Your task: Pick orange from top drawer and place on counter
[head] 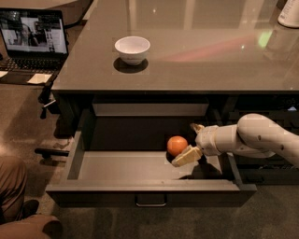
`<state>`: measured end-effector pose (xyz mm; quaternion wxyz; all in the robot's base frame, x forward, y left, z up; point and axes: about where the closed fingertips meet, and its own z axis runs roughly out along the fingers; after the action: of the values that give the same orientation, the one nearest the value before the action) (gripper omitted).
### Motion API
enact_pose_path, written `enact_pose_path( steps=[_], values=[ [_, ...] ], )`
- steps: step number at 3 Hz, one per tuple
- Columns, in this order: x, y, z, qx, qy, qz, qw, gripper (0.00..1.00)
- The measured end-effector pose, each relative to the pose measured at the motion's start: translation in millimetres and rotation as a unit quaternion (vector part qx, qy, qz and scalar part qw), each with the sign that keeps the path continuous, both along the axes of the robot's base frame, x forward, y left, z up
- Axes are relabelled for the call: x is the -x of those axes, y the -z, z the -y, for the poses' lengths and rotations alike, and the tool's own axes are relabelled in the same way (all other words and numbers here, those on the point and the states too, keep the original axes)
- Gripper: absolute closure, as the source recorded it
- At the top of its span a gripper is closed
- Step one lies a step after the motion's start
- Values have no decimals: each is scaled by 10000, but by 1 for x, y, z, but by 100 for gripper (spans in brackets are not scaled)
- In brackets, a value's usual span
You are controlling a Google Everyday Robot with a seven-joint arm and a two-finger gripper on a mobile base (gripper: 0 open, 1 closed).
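Note:
The orange (176, 144) lies on the grey floor of the pulled-out top drawer (126, 165), right of its middle. My gripper (184, 144) reaches into the drawer from the right, level with the orange. It is open: the near finger (186, 157) lies by the orange's front right side, and the far finger (196, 127) is behind and to the right. The orange is not lifted. The glossy grey-brown counter (196, 56) spreads above the drawer.
A white bowl (132, 49) stands on the counter at the left. A white object (289, 14) stands at the counter's far right corner. An open laptop (32, 39) sits at the left. A person's leg (11, 186) is at the lower left.

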<state>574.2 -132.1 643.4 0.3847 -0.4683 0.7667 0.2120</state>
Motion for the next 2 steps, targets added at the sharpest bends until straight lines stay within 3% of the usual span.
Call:
enact_pose_path(
  steps=[2],
  values=[
    [-13,23,-15,-113,-131,-153,9997,0]
  ],
)
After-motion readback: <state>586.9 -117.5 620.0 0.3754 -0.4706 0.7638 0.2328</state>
